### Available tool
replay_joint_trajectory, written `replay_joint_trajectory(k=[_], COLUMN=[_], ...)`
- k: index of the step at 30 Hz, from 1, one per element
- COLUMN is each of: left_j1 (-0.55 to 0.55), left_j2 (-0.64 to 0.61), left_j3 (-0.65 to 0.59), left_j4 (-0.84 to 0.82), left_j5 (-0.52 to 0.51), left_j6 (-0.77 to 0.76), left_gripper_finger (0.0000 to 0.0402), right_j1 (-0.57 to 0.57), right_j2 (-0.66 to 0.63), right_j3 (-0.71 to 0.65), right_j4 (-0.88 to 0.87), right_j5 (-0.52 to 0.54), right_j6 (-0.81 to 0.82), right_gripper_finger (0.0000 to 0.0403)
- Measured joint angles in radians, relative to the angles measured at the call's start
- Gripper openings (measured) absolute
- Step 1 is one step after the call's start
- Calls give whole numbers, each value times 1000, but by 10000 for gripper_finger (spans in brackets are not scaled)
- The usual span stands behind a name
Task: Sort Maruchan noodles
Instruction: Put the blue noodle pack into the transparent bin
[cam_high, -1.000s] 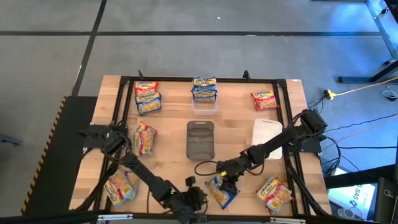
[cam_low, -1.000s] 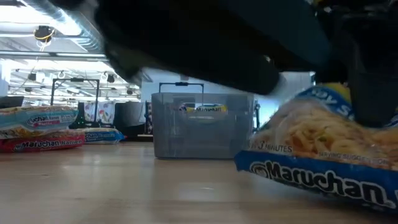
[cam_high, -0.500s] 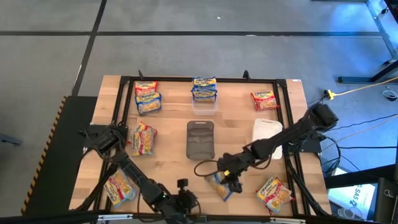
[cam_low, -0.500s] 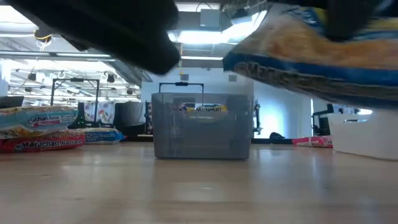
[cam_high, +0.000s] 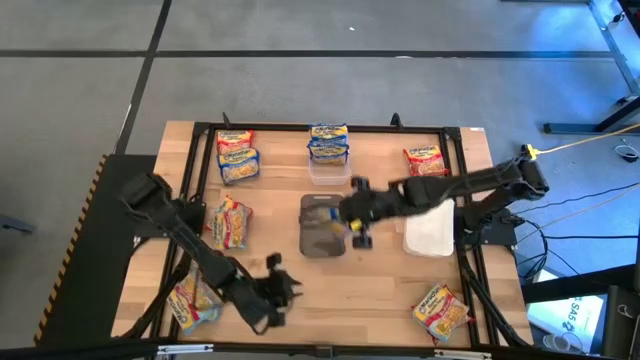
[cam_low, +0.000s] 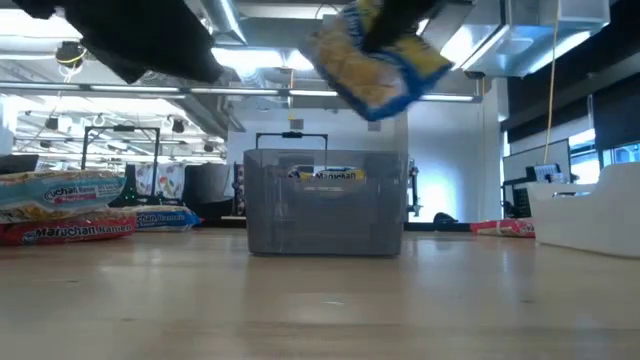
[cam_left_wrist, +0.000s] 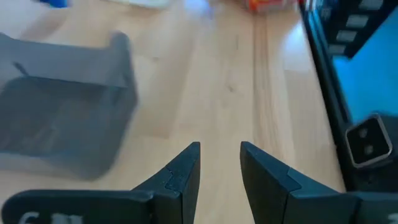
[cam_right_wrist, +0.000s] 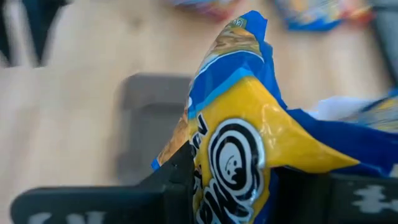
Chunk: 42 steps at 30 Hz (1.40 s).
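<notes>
One camera looks straight down on the whole table; another sits at tabletop level, facing the room behind. Wrist cameras look closely past each arm's fingers. All four share the grey basket mid-table

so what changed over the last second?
The right claw lifted the blue packet off the near table edge and carried it up over the mesh basket, now gripped. The left claw, empty with fingers apart, pulled left from the near edge. The other packets, the clear tub and the white bin stayed put.
</notes>
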<state>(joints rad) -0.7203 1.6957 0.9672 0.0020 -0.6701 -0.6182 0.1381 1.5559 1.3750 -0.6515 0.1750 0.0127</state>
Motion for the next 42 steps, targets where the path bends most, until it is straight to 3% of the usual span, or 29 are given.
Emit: replay_joint_trajectory(k=[8, 13, 19, 26, 42], left_j1=[46, 75, 114, 132, 132], left_j2=[-137, -150, -149, -149, -149], left_j3=[-234, -267, -277, -277, -277], left_j4=[158, 162, 160, 174, 174], left_j5=[-35, -43, 8, 10, -17], left_j6=[0, 9, 11, 5, 0], left_gripper_finger=[108, 108, 108, 108, 108], right_j1=[-247, -372, -475, -492, -479], right_j2=[1, 24, 163, 345, 513], right_j3=[114, 209, 419, 602, 607], right_j4=[-5, -21, -185, -454, -467], right_j5=[32, -38, -114, -141, -115], right_j6=[-214, -324, -430, -594, -695], right_gripper_finger=[88, 88, 88, 88, 88])
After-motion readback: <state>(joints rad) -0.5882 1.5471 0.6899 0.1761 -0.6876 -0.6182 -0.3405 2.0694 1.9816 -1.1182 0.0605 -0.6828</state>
